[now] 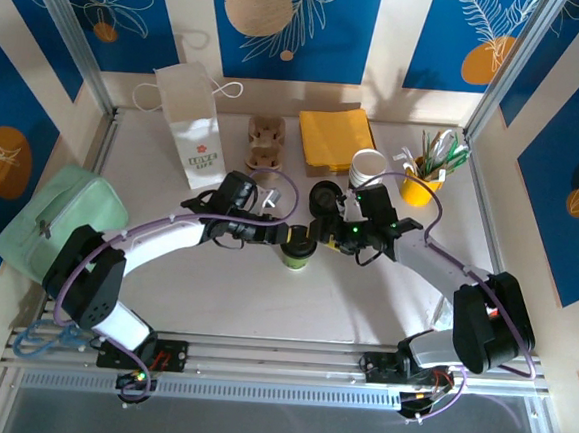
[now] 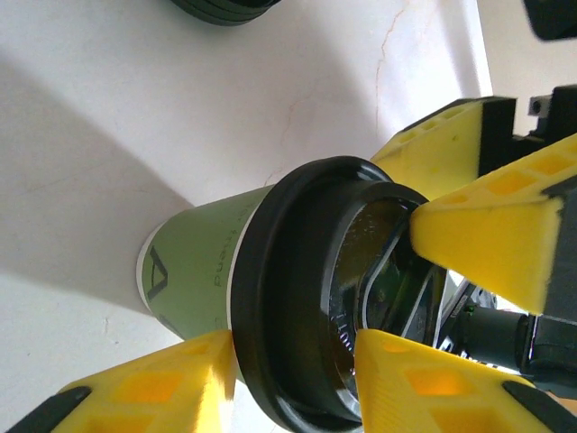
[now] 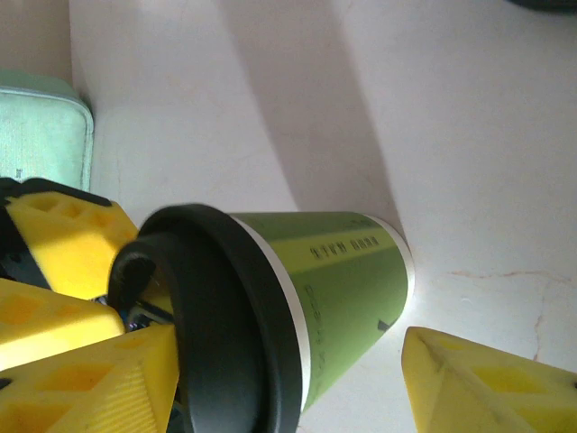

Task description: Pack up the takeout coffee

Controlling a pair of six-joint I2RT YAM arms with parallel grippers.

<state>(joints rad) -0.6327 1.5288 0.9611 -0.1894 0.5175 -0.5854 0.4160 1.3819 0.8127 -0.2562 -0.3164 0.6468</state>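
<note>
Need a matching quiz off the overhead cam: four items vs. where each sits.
Items:
1. white paper bag with string handles
2. green paper cup with black plastic lid
3. yellow cup of utensils
4. stack of yellow paper napkins

Places:
a. centre of the white table
b. far right corner
c. far left, standing upright
d. far edge, just right of the brown cardboard cup carrier

Pairs: 1-c, 2-a, 3-b, 4-d

Black-and-white arms (image 1: 159,246) carry purple cables (image 1: 144,228) and yellow jaws.
</note>
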